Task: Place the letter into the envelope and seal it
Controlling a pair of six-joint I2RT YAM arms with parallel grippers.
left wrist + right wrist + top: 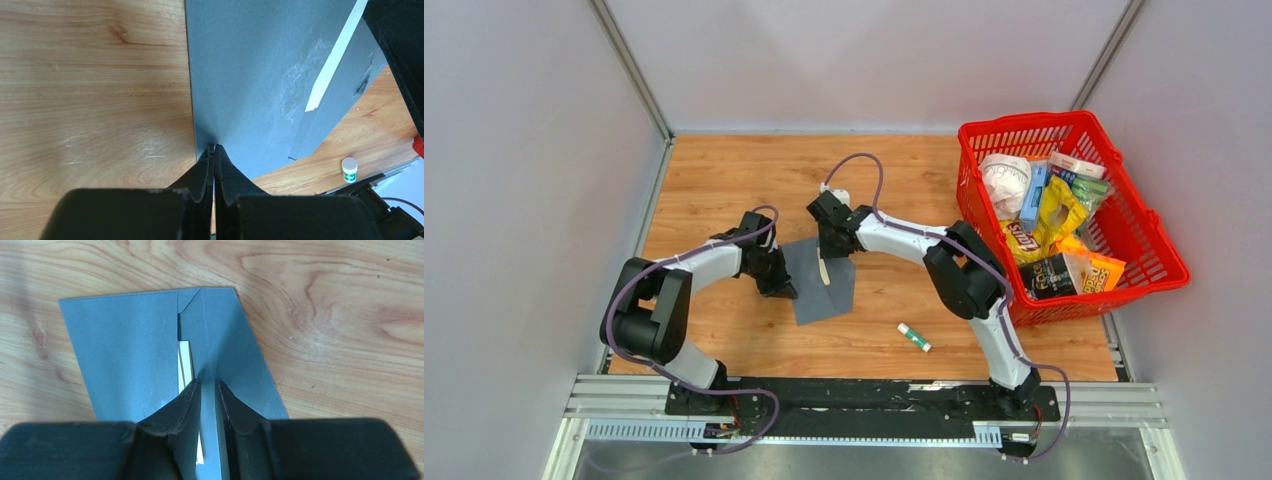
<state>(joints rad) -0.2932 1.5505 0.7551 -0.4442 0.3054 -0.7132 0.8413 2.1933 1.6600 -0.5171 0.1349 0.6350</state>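
The dark grey envelope (826, 285) lies on the wood between both arms. My left gripper (782, 288) is shut on its left edge, which shows in the left wrist view (214, 148) where the envelope (250, 75) is pinched. My right gripper (828, 258) is slightly open around a raised fold of the envelope's flap (220, 340), with grey paper between the fingers (208, 384). Only a narrow pale strip of the letter (185, 365) shows in the slit beside the flap; the rest is hidden inside the envelope. The strip also shows from above (822, 270).
A glue stick (914, 337) lies on the wood to the right of the envelope, also in the left wrist view (349, 169). A red basket (1024, 120) full of snack packets stands at the right. Grey walls enclose the table.
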